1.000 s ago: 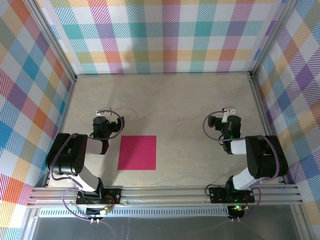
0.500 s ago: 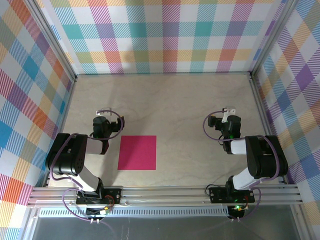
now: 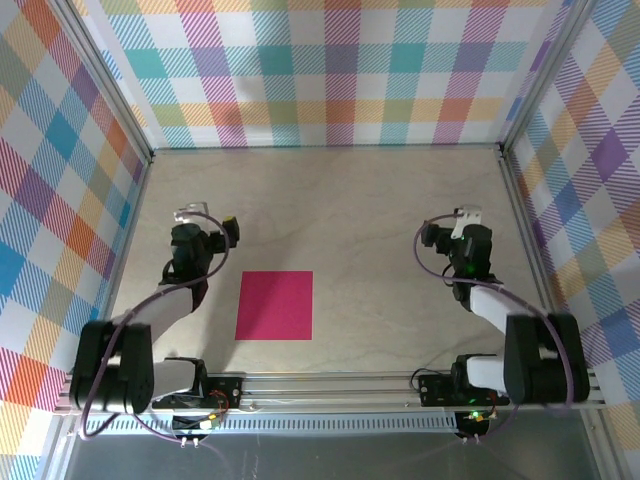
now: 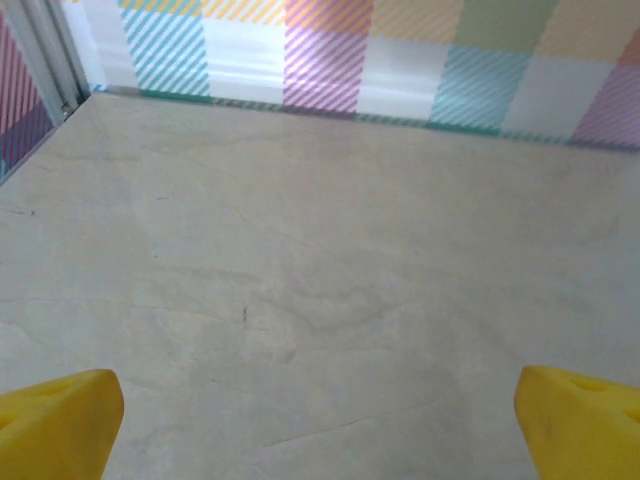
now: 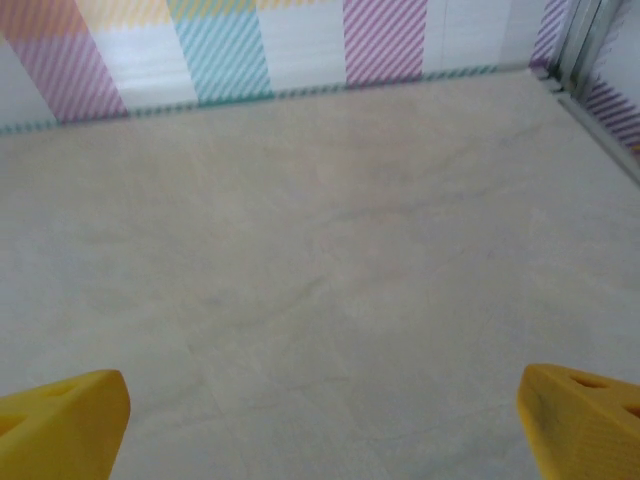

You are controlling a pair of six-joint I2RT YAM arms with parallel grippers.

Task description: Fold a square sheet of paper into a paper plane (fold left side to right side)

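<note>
The square sheet of paper lies flat and unfolded on the bench, toward the near edge and left of the middle (its magenta-pink face is plain, with no crease that can be made out from above). It sits between the two arms, much nearer the left one, and nothing touches it.

The left claw hangs over bare bench just left of and a little farther back than the sheet. It is spread wide and holds nothing: its yellow fingertips stand at opposite edges of the left wrist view, with only pale, faintly veined bench surface between them.

The right claw is well apart from the sheet, over on the right side of the bench, and is likewise spread wide and empty. Its yellow fingertips frame bare bench.

Checked walls in pastel colours close in the far, left and right sides.
</note>
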